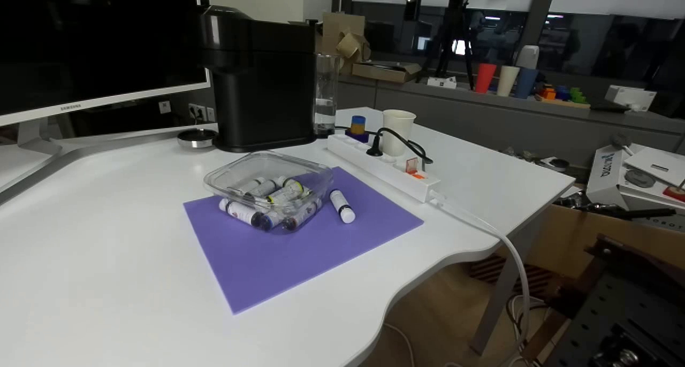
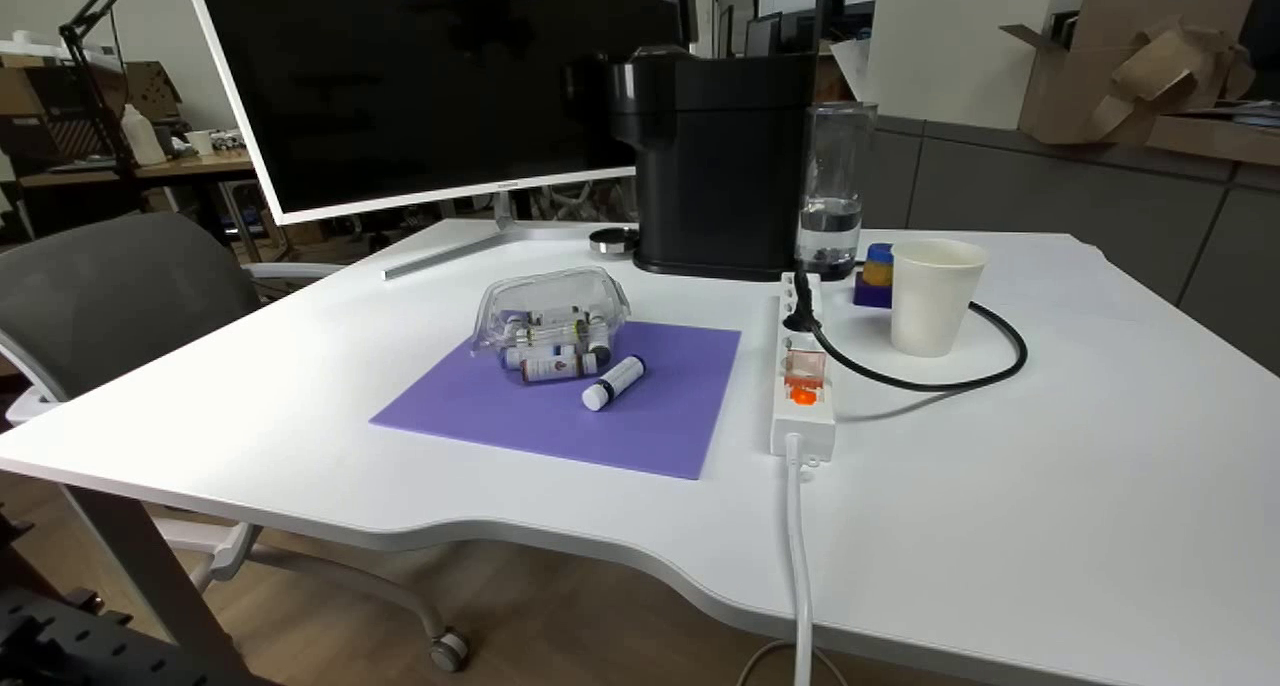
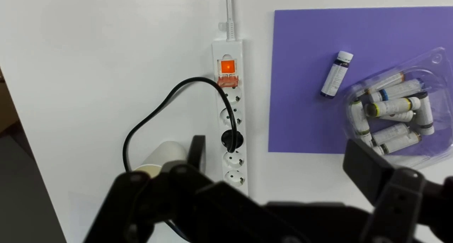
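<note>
Wrist view: the gripper point(image 3: 276, 158) is positioned above the white table point(image 3: 88, 58), jaws wide apart, nothing held; it appears at the top edge of the first exterior view. Step in hand, as judged: positioning, ahead of any grip. The next move calls for alignment over one item and descent, closing only once the jaws straddle it. The loose vial point(image 3: 335, 76) presents the simplest grip; it lies on the purple sheet point(image 3: 304, 30), to the right of the clear container point(image 3: 436, 67) in both exterior views. Quantities, with sides as in those views: one loose vial; at least eight vials point(image 3: 394, 106) inside the container, overlap preventing an exact count; one container; one sheet; one power strip point(image 3: 239, 106), right of the sheet; one black plug point(image 3: 228, 139) seated in it; one white cup point(image 2: 935, 311) on the table, right of the strip; one coffee machine point(image 1: 262, 83), far side.
</note>
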Robot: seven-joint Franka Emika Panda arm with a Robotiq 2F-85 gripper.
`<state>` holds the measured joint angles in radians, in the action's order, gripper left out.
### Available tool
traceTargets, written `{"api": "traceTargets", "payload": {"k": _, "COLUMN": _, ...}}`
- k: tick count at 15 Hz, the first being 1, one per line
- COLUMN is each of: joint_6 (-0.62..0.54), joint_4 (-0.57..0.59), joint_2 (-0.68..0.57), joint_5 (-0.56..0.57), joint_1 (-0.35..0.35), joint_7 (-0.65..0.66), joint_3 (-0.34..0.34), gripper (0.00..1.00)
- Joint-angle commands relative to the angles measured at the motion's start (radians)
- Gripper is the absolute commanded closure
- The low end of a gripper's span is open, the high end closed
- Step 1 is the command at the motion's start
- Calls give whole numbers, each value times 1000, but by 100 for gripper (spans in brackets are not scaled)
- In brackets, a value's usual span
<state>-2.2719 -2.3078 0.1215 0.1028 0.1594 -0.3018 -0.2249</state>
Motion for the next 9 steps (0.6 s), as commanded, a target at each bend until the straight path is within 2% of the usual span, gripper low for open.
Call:
{"api": "traceTargets", "payload": {"k": 1, "joint_6": -110, "joint_4": 20, "joint_2": -102, "joint_5": -62, "joint_1": 26, "joint_7": -124, "joint_3": -30, "gripper": 0}}
{"api": "traceTargets", "payload": {"k": 5, "joint_6": -188, "joint_4": 31, "joint_2": -213, "joint_5": -136, "joint_1": 64, "joint_7": -221, "joint_3": -27, "gripper": 0}}
{"api": "traceTargets", "payload": {"k": 9, "joint_6": -222, "joint_4": 53, "joint_2": -325, "joint_5": -144, "joint_1": 99, "joint_7": -235, "joint_3": -9, "gripper": 0}}
